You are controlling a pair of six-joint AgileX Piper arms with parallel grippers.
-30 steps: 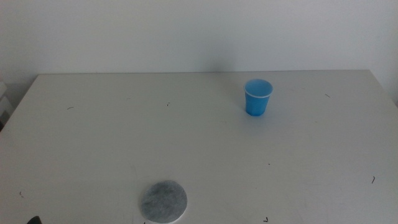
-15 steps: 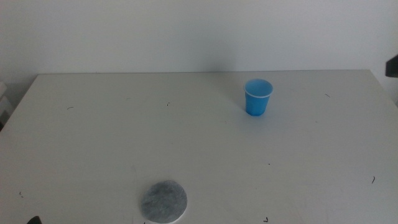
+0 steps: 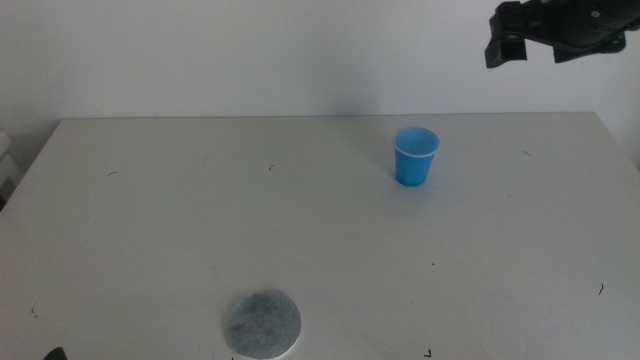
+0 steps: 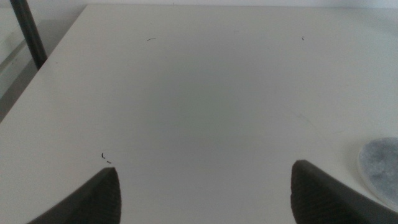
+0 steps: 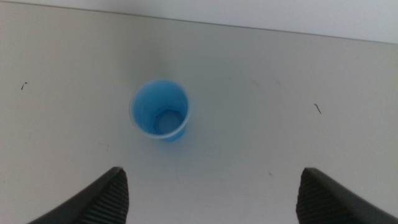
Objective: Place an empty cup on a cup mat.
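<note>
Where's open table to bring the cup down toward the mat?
Bare table runs the whole way between the cup and the mat; nothing stands in between. Both sides of the cup are free too. The right gripper hangs open, high above the far right; the left gripper waits open beside the mat.

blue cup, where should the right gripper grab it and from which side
Probably the upper wall just under the white rim of the cup, coming down from above with one jaw either side. It stands upright, open, handleless and clear of the cup mat. The right gripper is open high up to the right of it; the left gripper waits near the mat.
</note>
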